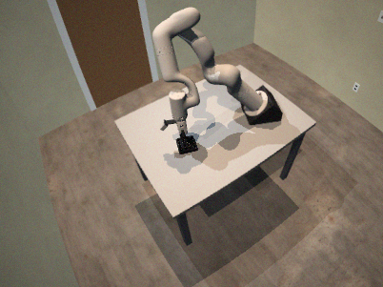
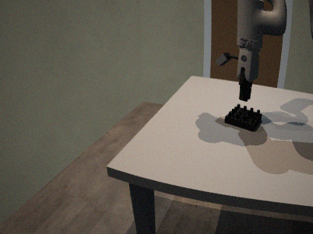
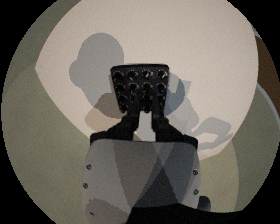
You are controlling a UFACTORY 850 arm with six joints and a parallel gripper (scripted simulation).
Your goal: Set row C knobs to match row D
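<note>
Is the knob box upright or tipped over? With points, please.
Upright: in the exterior view the box [image 1: 187, 145] [image 2: 244, 118] [image 3: 140, 67] sits flat on the table, knobs pointing up.

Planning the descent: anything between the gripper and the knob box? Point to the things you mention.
Nothing visible. In the exterior view the gripper [image 1: 184, 135] [image 2: 244, 99] [image 3: 146, 102] hangs above the knob box [image 1: 187, 145] [image 2: 244, 118] [image 3: 140, 66], with only open air between them.
</note>
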